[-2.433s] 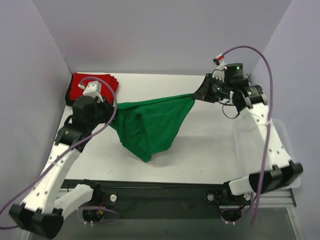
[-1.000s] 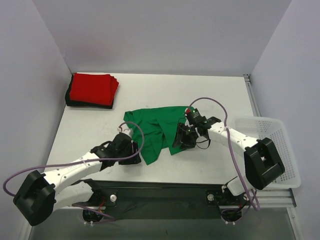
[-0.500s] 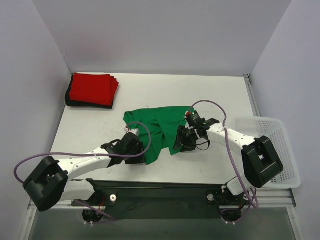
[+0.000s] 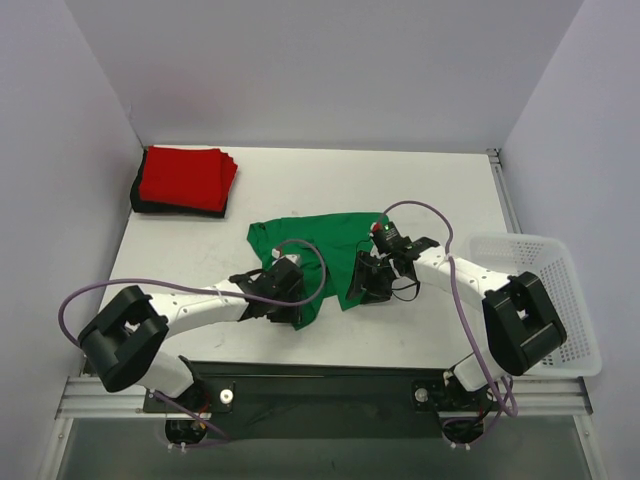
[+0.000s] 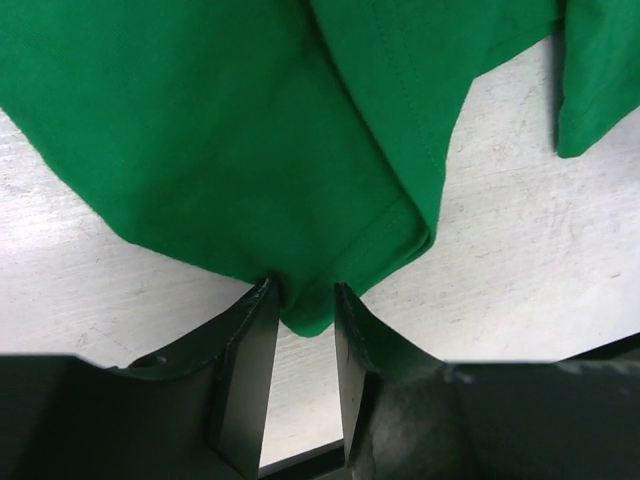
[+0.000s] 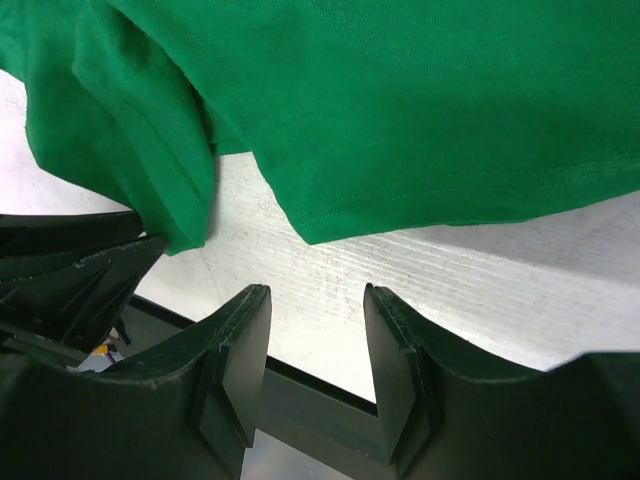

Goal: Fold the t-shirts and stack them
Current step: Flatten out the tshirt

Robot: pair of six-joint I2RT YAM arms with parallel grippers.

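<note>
The bright green t-shirt [image 4: 318, 248] lies crumpled in the middle of the table. My left gripper [image 4: 291, 306] is at its near corner. In the left wrist view the jaws [image 5: 305, 295] stand a little apart, with the shirt's corner [image 5: 308, 312] lying between the fingertips. My right gripper [image 4: 364, 281] is at the shirt's near right hem. In the right wrist view it [image 6: 318, 300] is open and empty, with the hem [image 6: 400, 100] just past the tips. A folded red shirt [image 4: 185, 177] lies on a black one [image 4: 136, 190] at the back left.
A white mesh basket [image 4: 545, 300] stands at the right edge of the table. The table's black front rail [image 4: 330, 375] runs just in front of both grippers. My left gripper's dark body shows at the left of the right wrist view [image 6: 60, 270].
The green shirt, earlier stretched in the air between both grippers, now lies on the table. My left gripper has slid right to the shirt's near corner. The right gripper has moved well down.
</note>
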